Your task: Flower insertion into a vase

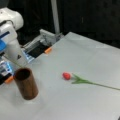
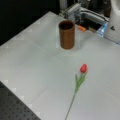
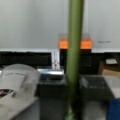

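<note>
- The vase [image 1: 25, 83] [image 2: 66, 34] is standing upright on the table [image 1: 75, 50] [image 2: 30, 65], mouth open upward. It is sitting near the table's edge on a front view's left [image 1: 7, 100], and near the far edge in a front view [image 2: 50, 15].
- The flower [image 1: 83, 80] [image 2: 79, 81] is lying flat on the table, well apart from the vase. Its red bloom is pointing toward the vase and its stem is trailing off past a front view's right edge [image 1: 117, 88].
- Bare table is stretching between vase and flower in both front views, with nothing standing in that room.
- The arm [image 1: 11, 37] [image 2: 115, 22] is rising beside the table edge, near the vase. An orange tab [image 1: 47, 50] [image 2: 81, 28] is sitting at that same edge.
- In the wrist view, the gripper [image 3: 72, 105] is showing as two dark blocks at the bottom. A green stem [image 3: 74, 37] is running straight up between them.
- The claw is pinching that stem.
- Beyond the stem, one orange tab is sitting on the table's edge.
- A dark perforated board [image 2: 12, 107] is bordering the table at a front view's bottom left corner.
</note>
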You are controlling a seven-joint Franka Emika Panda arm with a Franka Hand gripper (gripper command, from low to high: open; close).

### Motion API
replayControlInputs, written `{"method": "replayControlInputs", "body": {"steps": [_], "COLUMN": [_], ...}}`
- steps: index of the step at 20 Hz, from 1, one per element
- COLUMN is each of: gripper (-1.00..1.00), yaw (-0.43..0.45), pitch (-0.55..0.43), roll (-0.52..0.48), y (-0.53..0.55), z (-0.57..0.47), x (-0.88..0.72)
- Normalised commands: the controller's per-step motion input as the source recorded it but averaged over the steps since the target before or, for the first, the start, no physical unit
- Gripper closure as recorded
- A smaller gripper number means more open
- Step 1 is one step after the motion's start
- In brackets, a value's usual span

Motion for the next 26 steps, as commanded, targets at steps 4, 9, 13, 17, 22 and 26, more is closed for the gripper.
{"method": "replayControlInputs", "body": {"steps": [4, 9, 13, 17, 22, 26], "gripper": [1.00, 1.00, 1.00, 1.00, 1.00, 1.00], "yaw": [0.143, 0.109, 0.107, 0.121, 0.147, 0.171], "pitch": [-0.135, -0.137, -0.084, -0.055, 0.061, 0.522], "roll": [-0.158, -0.105, -0.056, -0.055, -0.077, -0.111], "y": [-0.07, -0.09, -0.08, -0.07, -0.02, -0.03], "z": [-0.20, -0.12, -0.06, -0.05, -0.01, 0.18], "x": [-0.32, -0.40, -0.36, -0.32, -0.29, -0.15]}}
